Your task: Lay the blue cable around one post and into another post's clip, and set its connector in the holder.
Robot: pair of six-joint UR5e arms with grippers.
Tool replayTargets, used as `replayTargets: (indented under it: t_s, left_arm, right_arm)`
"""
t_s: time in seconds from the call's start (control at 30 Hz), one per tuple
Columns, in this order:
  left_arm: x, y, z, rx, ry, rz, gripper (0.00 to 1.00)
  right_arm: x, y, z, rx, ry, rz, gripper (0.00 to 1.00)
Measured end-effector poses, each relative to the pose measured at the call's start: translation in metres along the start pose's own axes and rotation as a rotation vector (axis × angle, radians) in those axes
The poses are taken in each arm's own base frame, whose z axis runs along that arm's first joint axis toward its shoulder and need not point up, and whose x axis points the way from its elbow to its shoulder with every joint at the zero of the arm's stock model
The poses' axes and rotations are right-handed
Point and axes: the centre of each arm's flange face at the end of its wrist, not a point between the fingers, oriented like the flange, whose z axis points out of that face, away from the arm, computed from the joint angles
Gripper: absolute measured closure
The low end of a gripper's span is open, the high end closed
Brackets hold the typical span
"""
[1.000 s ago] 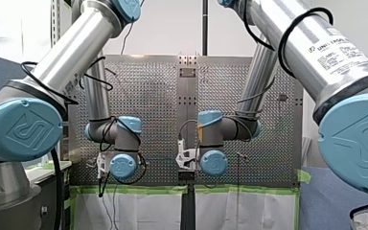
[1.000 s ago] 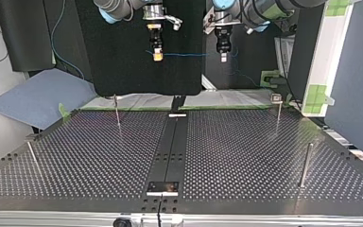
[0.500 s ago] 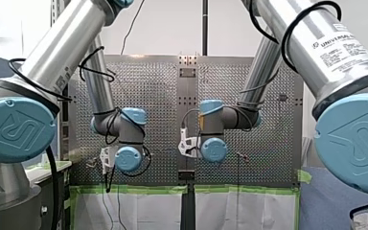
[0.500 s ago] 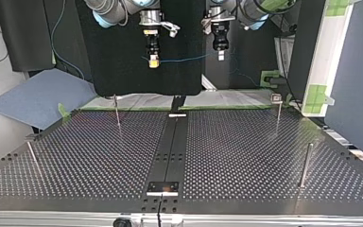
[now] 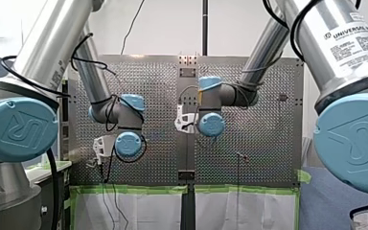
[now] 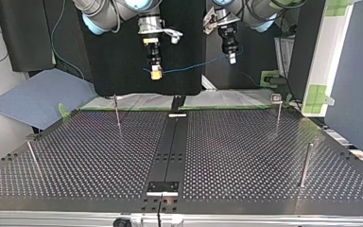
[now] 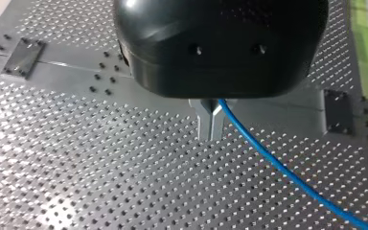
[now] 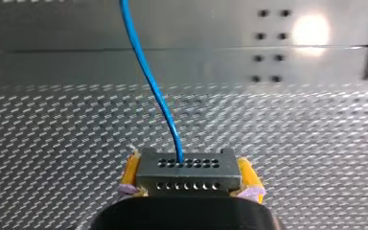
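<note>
Routing is only beginning: my right gripper [image 8: 189,178] is clamping the connector [image 8: 189,165] between its yellow pads [image 8: 131,171], my left gripper [image 7: 210,120] is pinching the blue cable [image 7: 282,167] between closed metal fingers, both hanging well above the posts [image 6: 306,163], none wrapped.

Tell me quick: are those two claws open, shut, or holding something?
My left gripper: shut on the thin blue cable.
My right gripper: shut on the grey perforated metal connector at the cable's end.
</note>
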Motion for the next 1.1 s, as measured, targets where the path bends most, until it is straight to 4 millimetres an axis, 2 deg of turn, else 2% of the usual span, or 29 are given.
replayTargets:
  t_s: [0.17,0.43,0.8,1.0,1.1]
  left_arm:
    - [-0.022,-0.005,0.011,-0.017,-0.021,-0.048,1.0]
    - [-0.051,-0.008,0.018,-0.03,-0.038,-0.079,1.0]
    - [-0.088,0.004,0.037,-0.029,-0.047,-0.177,1.0]
    - [-0.121,0.003,0.058,-0.011,-0.101,-0.265,1.0]
    - [-0.144,0.002,0.072,-0.005,-0.136,-0.307,1.0]
  right_arm:
    - [0.034,-0.004,0.01,0.006,0.038,0.01,1.0]
    - [0.107,-0.012,0.021,0.019,0.116,0.032,1.0]
    - [0.198,-0.018,0.022,0.055,0.209,0.028,1.0]
    - [0.242,-0.024,0.015,0.075,0.253,0.017,1.0]
    - [0.255,-0.029,0.014,0.088,0.266,0.011,1.0]
